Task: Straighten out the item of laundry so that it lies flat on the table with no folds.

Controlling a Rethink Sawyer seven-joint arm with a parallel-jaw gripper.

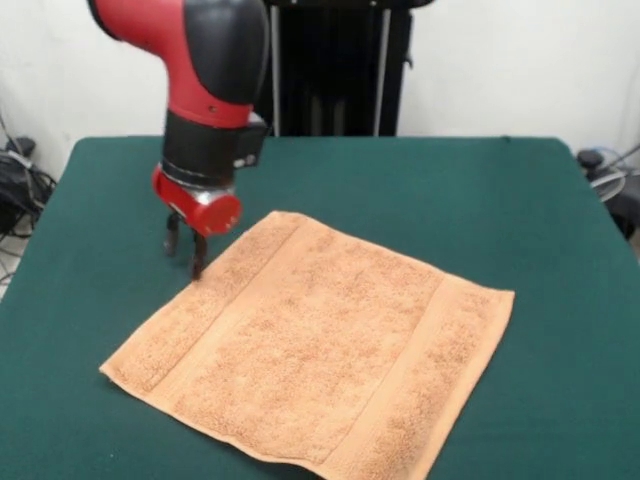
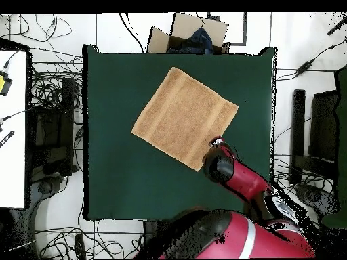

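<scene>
The item of laundry [image 1: 320, 350], a peach-orange towel, lies spread out as a diamond on the green table [image 1: 470, 200], with its woven bands showing and no fold that I can see. My gripper [image 1: 184, 260] hangs at the towel's far left edge, fingers apart, tips down at the cloth's border, nothing between them. In the overhead view the towel [image 2: 184, 116] sits in the upper middle of the table [image 2: 122, 176]. The arm's wrist [image 2: 218, 162] covers the gripper there, right at the towel's lower right edge.
A cardboard box [image 2: 190, 34] stands just past the table's top edge in the overhead view. Cables and black gear [image 2: 51, 135] crowd the floor on the left and right sides. A white surface [image 2: 12, 128] lies at the far left.
</scene>
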